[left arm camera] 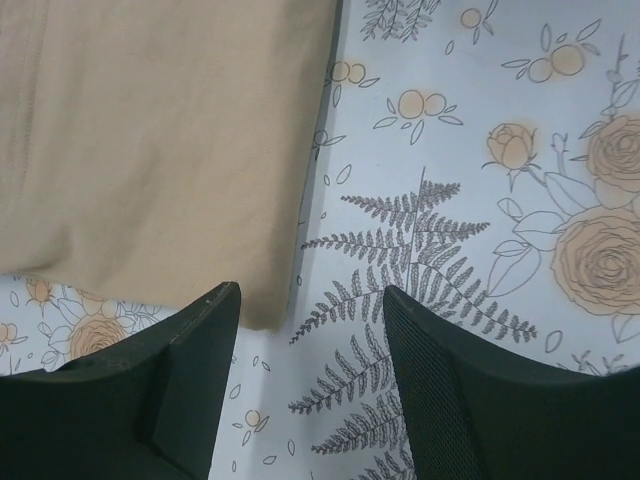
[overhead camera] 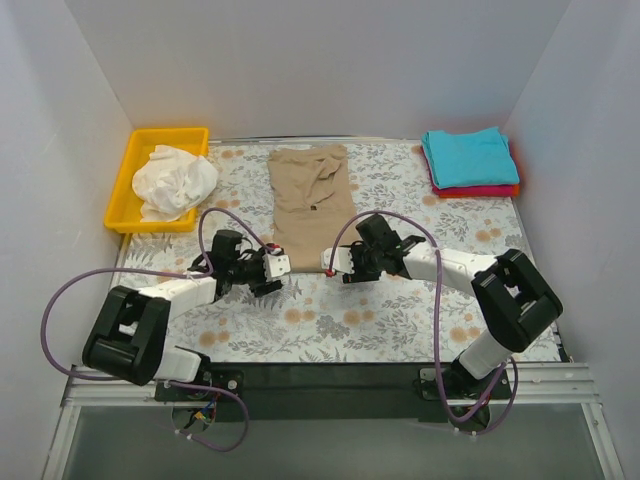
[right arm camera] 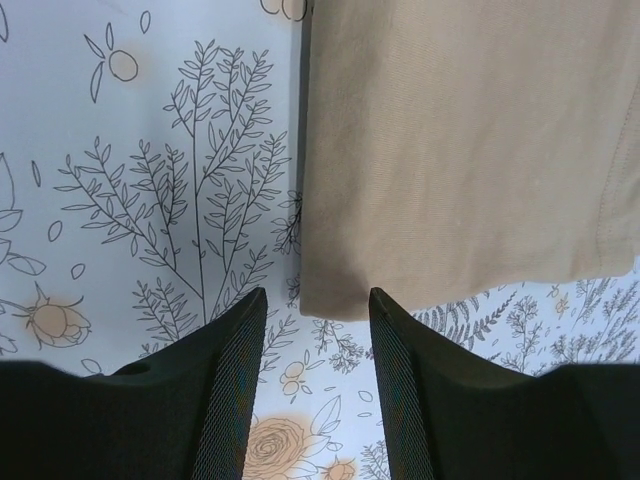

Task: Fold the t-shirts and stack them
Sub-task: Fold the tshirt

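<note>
- Fingers stand apart and empty on both arms: left gripper (overhead camera: 278,265) at the seven o'clock corner of the tan-khaki shirt (overhead camera: 310,195), right gripper (overhead camera: 333,262) at its five o'clock corner.
- Likely step: seizing the near hem. Next, both must pinch cloth, then fold toward twelve o'clock.

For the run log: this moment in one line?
tan t-shirt flat | left claw open over near-left corner | right claw open over near-right corner | nothing gripped
</note>
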